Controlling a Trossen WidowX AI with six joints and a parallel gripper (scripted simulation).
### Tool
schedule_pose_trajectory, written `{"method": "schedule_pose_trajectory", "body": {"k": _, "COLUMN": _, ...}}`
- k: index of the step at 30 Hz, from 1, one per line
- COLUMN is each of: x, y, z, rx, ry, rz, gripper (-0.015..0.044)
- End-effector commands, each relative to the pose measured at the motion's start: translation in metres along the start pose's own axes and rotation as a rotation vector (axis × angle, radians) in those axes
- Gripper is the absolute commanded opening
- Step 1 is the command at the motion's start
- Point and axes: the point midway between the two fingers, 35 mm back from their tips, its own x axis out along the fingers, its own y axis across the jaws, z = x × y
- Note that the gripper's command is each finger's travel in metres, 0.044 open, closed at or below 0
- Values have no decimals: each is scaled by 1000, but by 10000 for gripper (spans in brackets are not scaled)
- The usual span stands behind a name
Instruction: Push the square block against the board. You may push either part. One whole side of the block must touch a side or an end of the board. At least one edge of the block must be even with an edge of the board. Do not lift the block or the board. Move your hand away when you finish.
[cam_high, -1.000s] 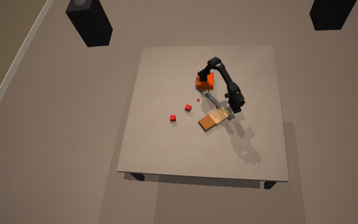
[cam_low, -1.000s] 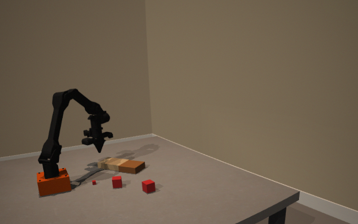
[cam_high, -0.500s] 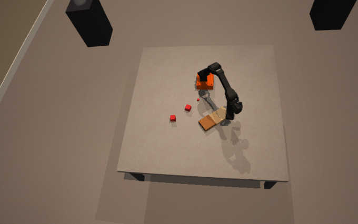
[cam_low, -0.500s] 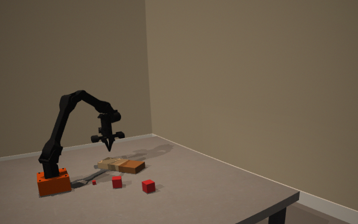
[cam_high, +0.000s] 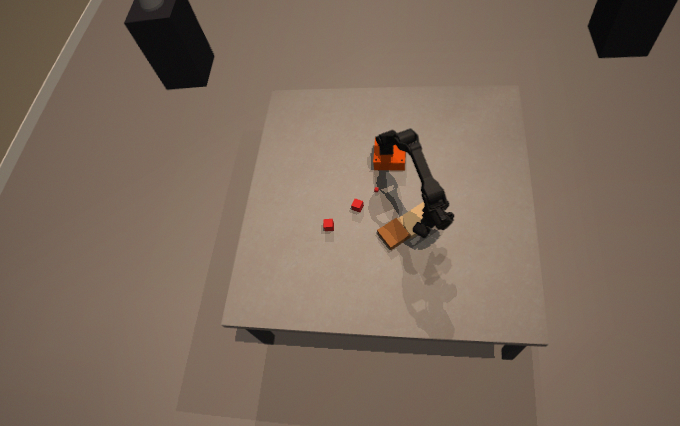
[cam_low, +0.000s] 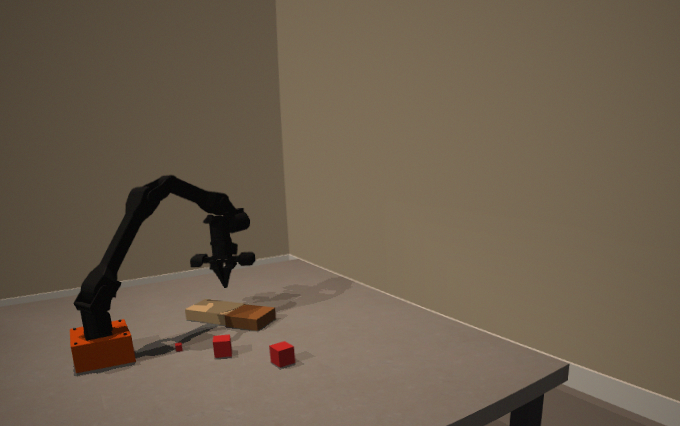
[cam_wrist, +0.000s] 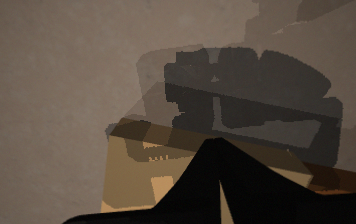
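The pale board runs lengthwise toward the top view's upper right from the brown block; above, the gripper has its fingers together.

Looked wooden, smooth and matt in brown block and pale board; seemed matt plastic on black arm; appeared matt, faintly mottled across tabletop.
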Motion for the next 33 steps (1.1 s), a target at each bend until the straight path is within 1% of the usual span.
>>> {"method": "schedule_pose_trajectory", "body": {"k": 1, "x": 5, "y": -13, "z": -3, "rx": 116, "ry": 16, "rz": 3, "gripper": 0}}
{"method": "schedule_pose_trajectory", "body": {"k": 7, "x": 8, "y": -16, "z": -3, "rx": 137, "ry": 17, "rz": 2, "gripper": 0}}
{"method": "schedule_pose_trajectory", "body": {"k": 8, "x": 17, "y": -16, "z": -3, "rx": 137, "ry": 17, "rz": 2, "gripper": 0}}
{"method": "schedule_pose_trajectory", "body": {"k": 10, "x": 48, "y": -16, "z": -3, "rx": 137, "ry": 17, "rz": 3, "gripper": 0}}
{"method": "schedule_pose_trajectory", "body": {"k": 12, "x": 60, "y": -15, "z": -4, "rx": 137, "ry": 17, "rz": 3, "gripper": 0}}
{"method": "schedule_pose_trajectory", "body": {"k": 33, "x": 60, "y": -14, "z": -21, "rx": 137, "ry": 18, "rz": 3, "gripper": 0}}
